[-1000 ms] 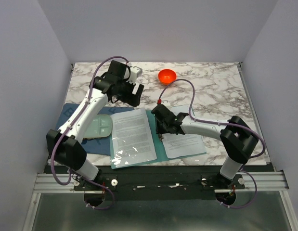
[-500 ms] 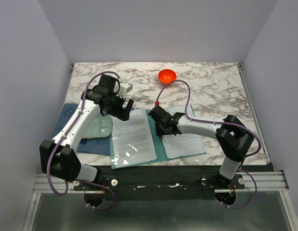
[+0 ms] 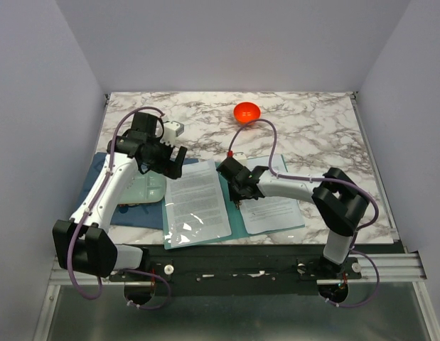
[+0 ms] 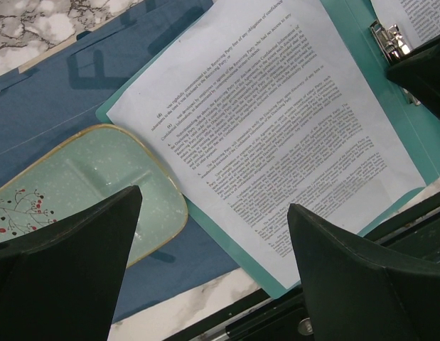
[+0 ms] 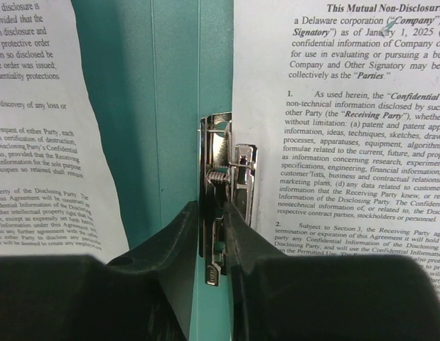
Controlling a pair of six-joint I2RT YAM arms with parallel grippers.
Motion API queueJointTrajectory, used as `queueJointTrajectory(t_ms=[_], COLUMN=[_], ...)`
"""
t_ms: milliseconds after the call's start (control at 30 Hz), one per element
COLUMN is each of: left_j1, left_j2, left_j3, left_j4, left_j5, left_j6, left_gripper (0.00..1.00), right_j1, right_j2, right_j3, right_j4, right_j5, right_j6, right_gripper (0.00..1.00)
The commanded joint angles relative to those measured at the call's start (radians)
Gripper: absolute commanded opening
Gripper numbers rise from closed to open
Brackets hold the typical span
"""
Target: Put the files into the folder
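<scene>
Folder [image 3: 235,217] is lying open and flat at the near edge of the tabletop [image 3: 319,128], spine running front to back. Files [image 3: 197,199] are sitting inside it as two sheets: one on the left half under the glossy pocket, and one [image 3: 276,207] on the right half beside the clip [image 5: 223,177].

Right pincer [image 5: 211,217] is reaching down at the spine, with its fingers closing in tight on both sides of the clip's lower end. It reads as clamped on the clip. The right sheet's edge is lying just beside the clip; can't tell if it's tucked under.

Left pincer [image 4: 212,273] is hanging above the folder's left edge with jaws wide apart, holding nothing. Below it, the left sheet [image 4: 276,128] is lying slightly skewed on the teal.

Mint plate [image 4: 99,177] is resting on the blue mat [image 4: 49,106], touching the folder's left edge. Orange bowl [image 3: 247,111] is sitting well back.
</scene>
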Motion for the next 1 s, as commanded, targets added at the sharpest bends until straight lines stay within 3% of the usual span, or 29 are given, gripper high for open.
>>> queueJointTrajectory(t_ms=[0,133,167,200,267,633,967], left_j1=[0.042,0.084,0.088,0.091,0.101,0.138,0.138], left_j2=[-0.060,-0.083,-0.086,-0.088,-0.086,-0.028,0.053], left_j3=[-0.026,-0.052,-0.063,-0.068,-0.088,-0.106,-0.098], left_j4=[-0.019,-0.020,-0.019,-0.020,-0.016,-0.010,0.004], left_j5=[0.042,0.041,0.042,0.044,0.047,0.122,0.252], left_j6=[0.047,0.061,0.062,0.067,0.069,0.061,0.024], left_gripper=[0.99,0.99,0.99,0.99,0.99,0.99,0.99], right_j1=[0.008,0.008,0.007,0.007,0.008,-0.006,-0.036], right_j2=[0.045,0.080,0.089,0.106,0.109,-0.150,-0.346], right_j3=[0.013,0.046,0.057,0.065,0.076,-0.102,-0.174], right_j4=[-0.015,-0.031,-0.052,-0.064,-0.097,-0.106,-0.080], right_j5=[0.008,0.003,0.006,0.017,0.034,0.150,0.132], right_j6=[-0.009,-0.019,-0.019,-0.019,-0.003,0.102,0.155], right_gripper=[0.26,0.18,0.15,0.05,0.01,0.01,0.01])
